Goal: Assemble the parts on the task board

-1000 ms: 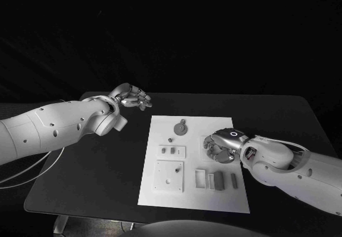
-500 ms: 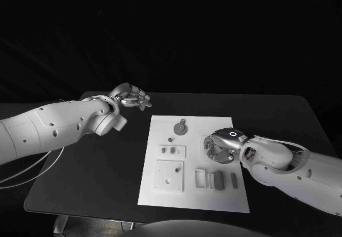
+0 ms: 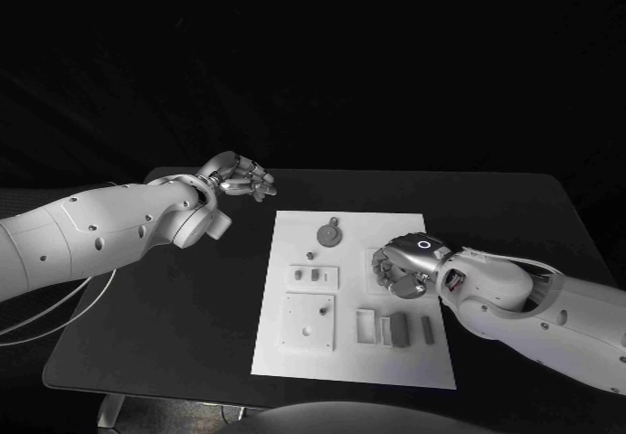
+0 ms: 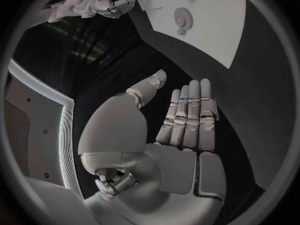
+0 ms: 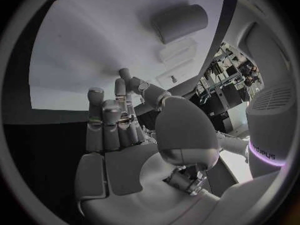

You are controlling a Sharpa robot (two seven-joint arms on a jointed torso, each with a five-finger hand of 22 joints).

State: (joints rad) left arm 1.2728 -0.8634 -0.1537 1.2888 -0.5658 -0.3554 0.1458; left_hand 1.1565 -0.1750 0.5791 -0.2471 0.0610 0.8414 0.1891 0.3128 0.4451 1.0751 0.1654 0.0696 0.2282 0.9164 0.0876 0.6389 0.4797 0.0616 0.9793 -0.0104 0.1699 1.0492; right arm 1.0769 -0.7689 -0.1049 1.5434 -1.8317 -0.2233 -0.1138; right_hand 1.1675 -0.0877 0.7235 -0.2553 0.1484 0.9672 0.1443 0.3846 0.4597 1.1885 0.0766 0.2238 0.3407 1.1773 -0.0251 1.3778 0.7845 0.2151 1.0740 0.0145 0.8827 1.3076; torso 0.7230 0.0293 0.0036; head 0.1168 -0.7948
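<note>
The white task board (image 3: 352,362) lies mid-table. On it are a round grey part with a tab (image 3: 331,235), a small plate with pegs (image 3: 313,276), a larger square plate (image 3: 310,322) and upright grey pieces (image 3: 398,329) near the front. My right hand (image 3: 402,268) hovers over the board's right half, fingers curled and holding nothing (image 5: 112,120). A grey cylinder (image 5: 180,21) lies on the board (image 5: 94,45) beyond its fingertips. My left hand (image 3: 239,174) is raised off the board at the table's far left, fingers straight and empty (image 4: 187,110).
The black table (image 3: 170,298) surrounds the board with bare room on both sides. From the left wrist, the board (image 4: 212,35), the round part (image 4: 182,19) and the right hand (image 4: 100,5) show far off.
My right hand has stayed in place over the board's right half. The left hand and the parts stay put.
</note>
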